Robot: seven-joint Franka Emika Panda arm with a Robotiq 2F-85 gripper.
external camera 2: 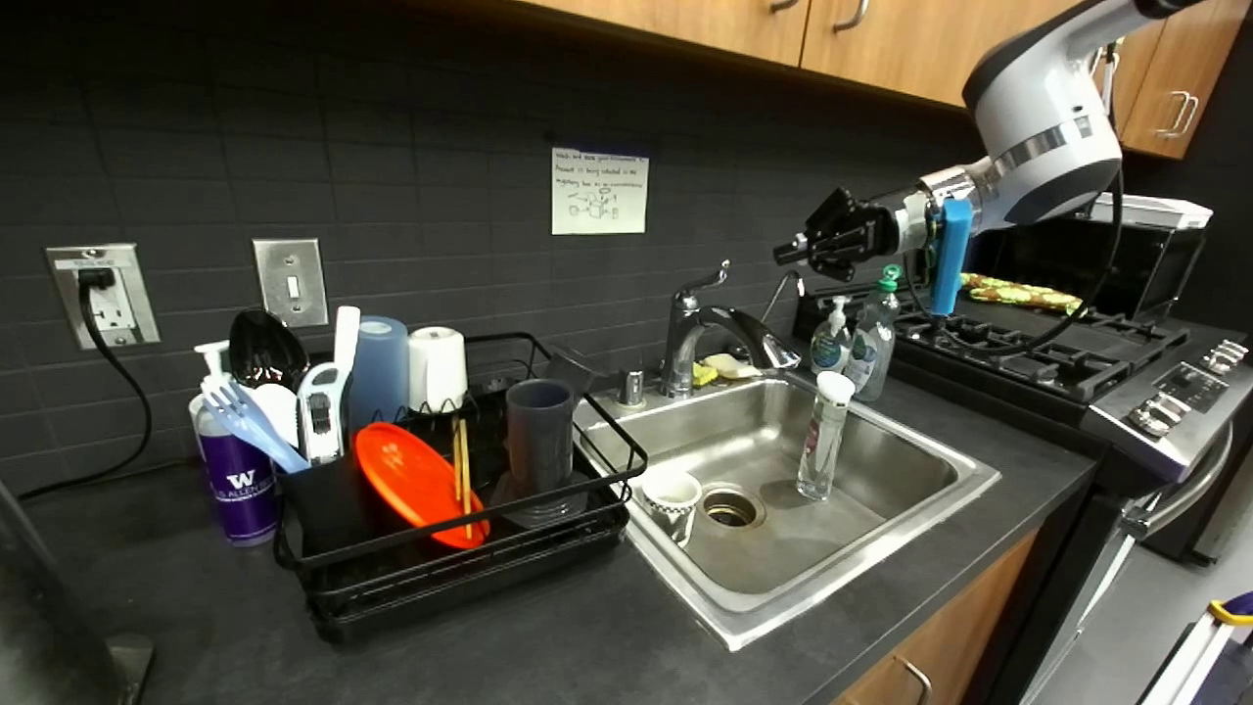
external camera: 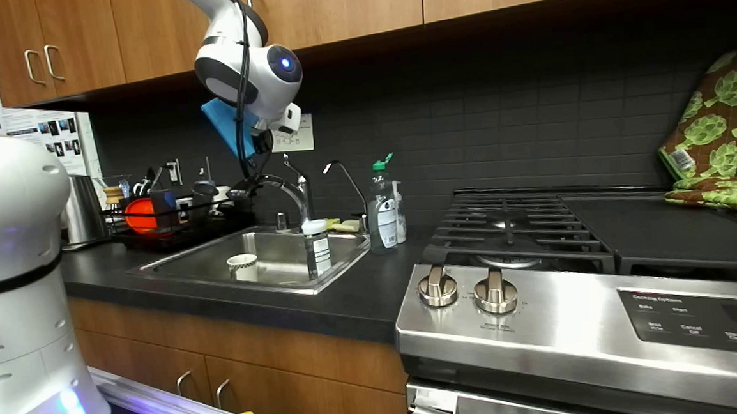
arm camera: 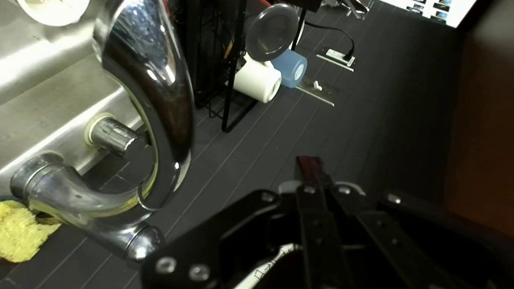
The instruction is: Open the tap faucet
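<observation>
The tap faucet is shiny chrome with a tall curved spout, and it stands behind the sink in both exterior views (external camera: 305,201) (external camera 2: 682,343). Its lever handle (external camera 2: 705,282) sits on top and points up and outward. In the wrist view the faucet's arched spout (arm camera: 168,92) fills the left side; the lever is not clearly seen there. My gripper (external camera 2: 791,251) is in the air, above and to the right of the handle in that exterior view, apart from it. In the wrist view its fingertips (arm camera: 313,172) meet, with nothing seen between them.
The sink (external camera 2: 964,480) holds a cup (external camera 2: 672,499) and a clear bottle (external camera 2: 822,441). A smaller thin spout (external camera: 351,179), a soap bottle (external camera: 382,212) and a sponge (arm camera: 22,230) are near the faucet. A dish rack (external camera 2: 470,573) and stove (external camera: 520,287) flank the sink; cabinets (external camera: 344,10) hang above.
</observation>
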